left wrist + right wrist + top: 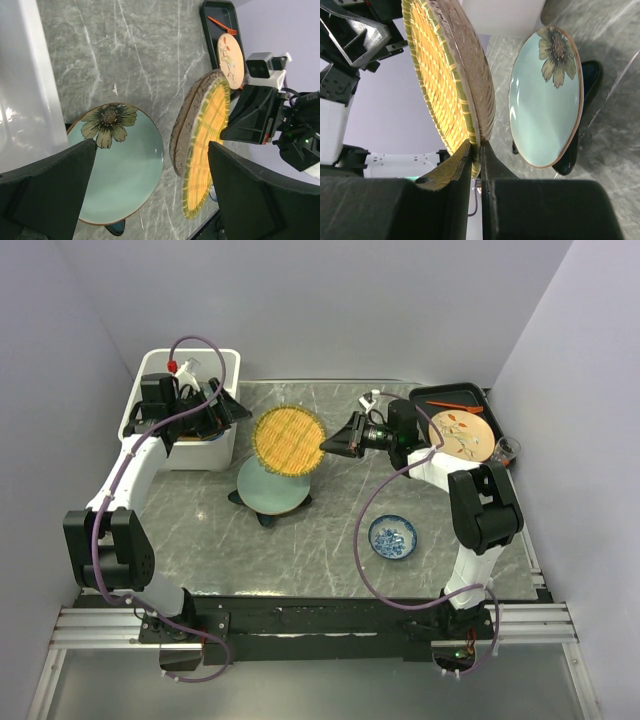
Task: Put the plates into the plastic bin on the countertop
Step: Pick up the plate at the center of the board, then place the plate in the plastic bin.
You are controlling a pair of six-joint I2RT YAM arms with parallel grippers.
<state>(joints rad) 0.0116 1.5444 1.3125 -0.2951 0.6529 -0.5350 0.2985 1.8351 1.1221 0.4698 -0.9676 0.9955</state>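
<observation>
My right gripper point(325, 447) is shut on the rim of the yellow woven-pattern plate point(287, 439) and holds it up above the countertop point(330, 560); it also shows in the right wrist view point(445, 75) and the left wrist view point(205, 145). The pale green floral plate point(272, 483) lies below it on a dark teal star-shaped plate point(266, 519). My left gripper point(238, 410) is open and empty beside the white plastic bin point(225, 360), facing the held plate. The bin holds plates, mostly hidden by the left arm.
A flat black tray point(455, 397) at the back right holds a tan plate with orange marks point(460, 435). A small blue-and-white dish point(392, 537) lies at the front right. A small glass point(507, 449) stands by the right edge.
</observation>
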